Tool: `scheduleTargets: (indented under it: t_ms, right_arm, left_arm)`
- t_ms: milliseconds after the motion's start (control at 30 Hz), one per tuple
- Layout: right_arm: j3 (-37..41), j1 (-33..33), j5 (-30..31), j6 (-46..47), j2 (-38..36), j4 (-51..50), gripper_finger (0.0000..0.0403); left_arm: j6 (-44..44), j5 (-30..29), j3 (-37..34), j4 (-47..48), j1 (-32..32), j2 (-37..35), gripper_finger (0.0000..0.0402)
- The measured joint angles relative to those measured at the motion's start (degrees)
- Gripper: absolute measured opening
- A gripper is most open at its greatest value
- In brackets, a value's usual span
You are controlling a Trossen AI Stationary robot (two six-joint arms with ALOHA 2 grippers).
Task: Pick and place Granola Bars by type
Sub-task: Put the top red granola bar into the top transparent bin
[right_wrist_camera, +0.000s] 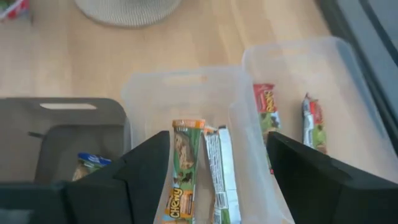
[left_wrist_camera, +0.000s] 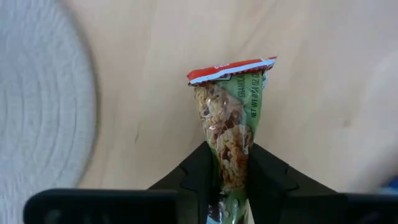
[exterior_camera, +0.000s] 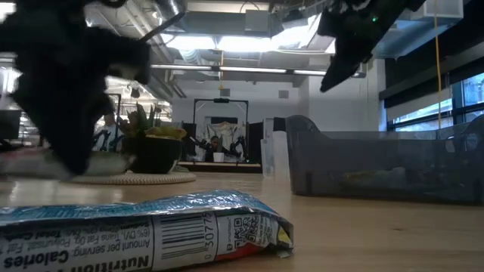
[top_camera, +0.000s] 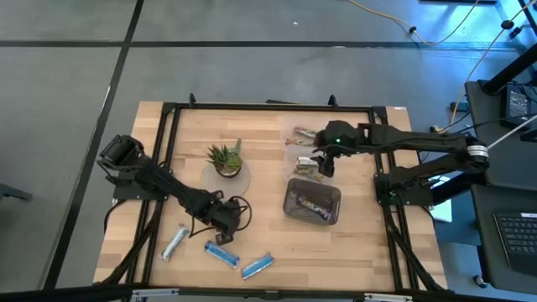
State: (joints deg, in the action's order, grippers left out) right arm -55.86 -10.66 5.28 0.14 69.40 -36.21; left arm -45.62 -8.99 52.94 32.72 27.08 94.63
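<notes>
My left gripper (top_camera: 225, 216) stands near the table's front left, just in front of the round mat (top_camera: 226, 176), shut on a green-tan granola bar (left_wrist_camera: 231, 118) with a red end. Three blue bars (top_camera: 174, 242) (top_camera: 222, 253) (top_camera: 258, 265) lie flat on the wood near the front edge; the low view shows one (exterior_camera: 144, 230) up close. My right gripper (top_camera: 325, 166) hangs open over the clear bins (right_wrist_camera: 186, 84), with nothing between its fingers (right_wrist_camera: 149, 165). Green and orange bars (right_wrist_camera: 183, 174) lie in the nearer clear bin, red-green ones (right_wrist_camera: 266, 106) in the other. My left gripper pinches the green-tan bar between its two fingers at the part (left_wrist_camera: 231, 163) far from the red sealed end (left_wrist_camera: 231, 70). The wrapper is squeezed narrow there. The fingers come from above, pointing steeply down. Whether the red end rests on the table, I cannot tell.
A potted green plant (top_camera: 226, 157) stands on the round mat at the table's middle left. A grey bin (top_camera: 313, 203) with one bar in it sits right of centre, in front of the clear bins. Bare wood lies between the mat and the grey bin.
</notes>
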Motion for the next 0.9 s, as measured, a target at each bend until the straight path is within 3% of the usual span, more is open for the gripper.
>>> scheduleTargets:
  t_ms: [233, 600, 767, 900]
  right_arm:
    - [0.0, 0.0, 0.0, 0.1, -2.5, 0.0, 0.0272]
    - [0.0, 0.0, -0.9, 5.7, -2.5, -3.1, 0.0272]
    - [0.0, 0.0, -0.1, 5.8, -2.5, -3.8, 0.0272]
    - [0.0, 0.0, 2.1, 6.2, -2.5, -4.2, 0.0272]
  left_arm:
    - [11.6, 1.0, 9.3, 0.1, -6.6, 0.0, 0.0072]
    - [41.9, -2.0, 18.5, 1.4, -20.8, -0.1, 0.0072]
    - [49.2, -2.4, 20.3, -9.0, -31.3, -0.1, 0.0072]
    - [55.2, 3.2, 20.5, -22.0, -39.4, 0.4, 0.0072]
